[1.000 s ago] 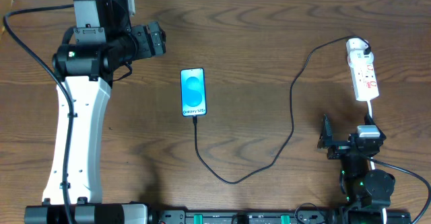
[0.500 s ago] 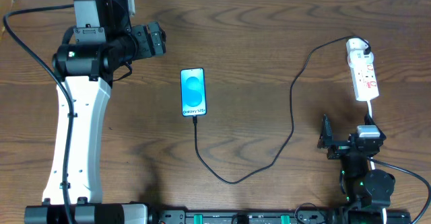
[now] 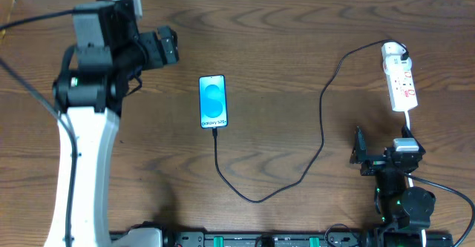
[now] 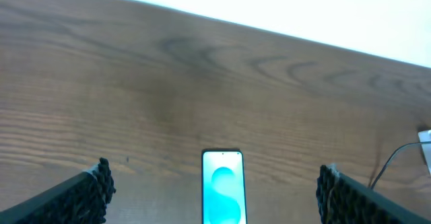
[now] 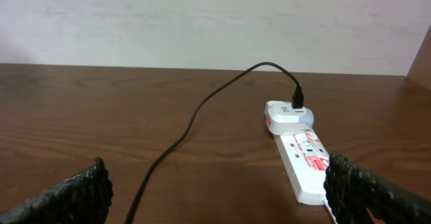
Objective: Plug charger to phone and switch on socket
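Note:
The phone (image 3: 213,101) lies flat mid-table with its blue screen lit, and it also shows low in the left wrist view as the phone (image 4: 223,187). The black charger cable (image 3: 323,128) loops from the phone's bottom edge, where its tip (image 3: 214,130) touches, to the white plug head (image 5: 296,103) seated in the white socket (image 3: 401,80) at the far right. My left gripper (image 3: 175,45) hovers open up and to the left of the phone, with nothing between its fingers (image 4: 101,183). My right gripper (image 5: 217,180) stands open just short of the socket (image 5: 306,160), holding nothing.
The socket's white cord (image 3: 408,121) runs toward the right arm's base. A white wall borders the table's far edge (image 4: 269,29). The left arm's long white link (image 3: 78,158) spans the table's left side.
The left arm has swung slightly to the left and its gripper shifted a little with it. Phone, cable, socket and right arm stay where they were.

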